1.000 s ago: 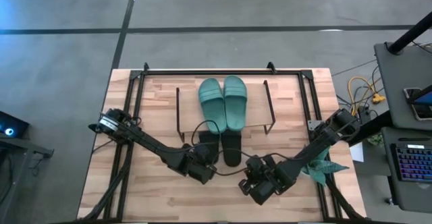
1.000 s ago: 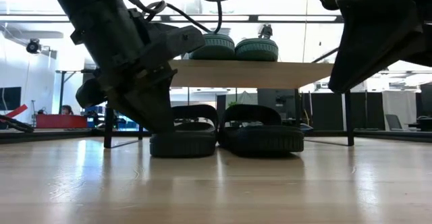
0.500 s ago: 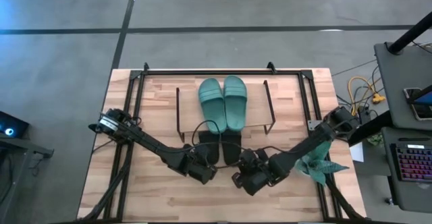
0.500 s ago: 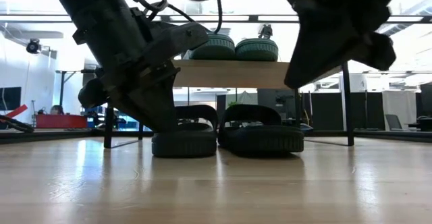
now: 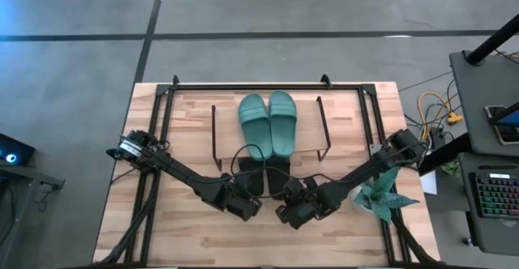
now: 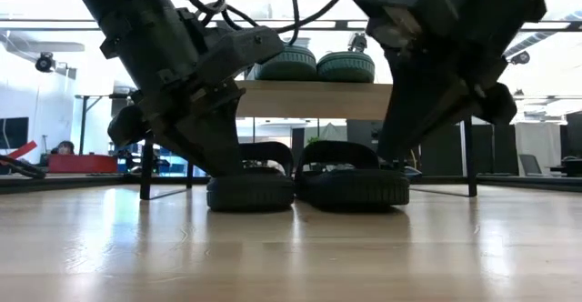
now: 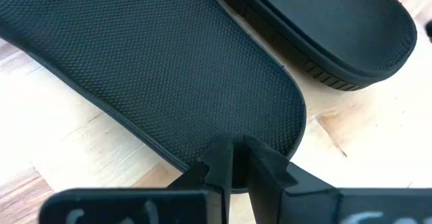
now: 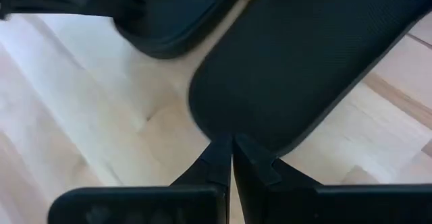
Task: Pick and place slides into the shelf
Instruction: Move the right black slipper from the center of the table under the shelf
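Both arms are dark, nearly black, built of slim straight links joined by bulkier rounded housings. Black cables loop loosely from the left arm (image 5: 174, 172) and the right arm (image 5: 369, 172) near their wrists, arching above the blocky wrist housings in the low view. The left arm's base joint carries a pale grey-white cap. Each gripper's fingers (image 7: 266, 166) are matte black, angular and stepped, widening towards a flat black mounting bar.
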`<state>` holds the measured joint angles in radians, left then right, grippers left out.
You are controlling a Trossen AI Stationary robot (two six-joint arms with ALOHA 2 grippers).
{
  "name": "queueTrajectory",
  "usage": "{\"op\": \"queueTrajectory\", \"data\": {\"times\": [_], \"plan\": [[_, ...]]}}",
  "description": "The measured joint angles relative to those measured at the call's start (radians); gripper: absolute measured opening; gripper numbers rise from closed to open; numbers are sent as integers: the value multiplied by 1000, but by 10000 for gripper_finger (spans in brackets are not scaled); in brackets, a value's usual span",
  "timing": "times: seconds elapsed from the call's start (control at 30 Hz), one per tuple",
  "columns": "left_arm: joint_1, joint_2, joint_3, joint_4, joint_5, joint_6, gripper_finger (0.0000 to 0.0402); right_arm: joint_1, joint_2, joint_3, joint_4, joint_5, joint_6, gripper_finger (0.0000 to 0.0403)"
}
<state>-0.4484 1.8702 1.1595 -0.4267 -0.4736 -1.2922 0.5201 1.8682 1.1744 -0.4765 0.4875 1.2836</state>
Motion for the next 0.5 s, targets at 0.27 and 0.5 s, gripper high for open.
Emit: {"op": "queueTrajectory", "data": {"times": [0.27,0.5], "plan": [[0,0,0,0,12,16,22,-57,10,-23,89,-45,-75,9],[-3,-1,0,0,50,83,22,-77,14,-34,95,-91,-104,9]]}}
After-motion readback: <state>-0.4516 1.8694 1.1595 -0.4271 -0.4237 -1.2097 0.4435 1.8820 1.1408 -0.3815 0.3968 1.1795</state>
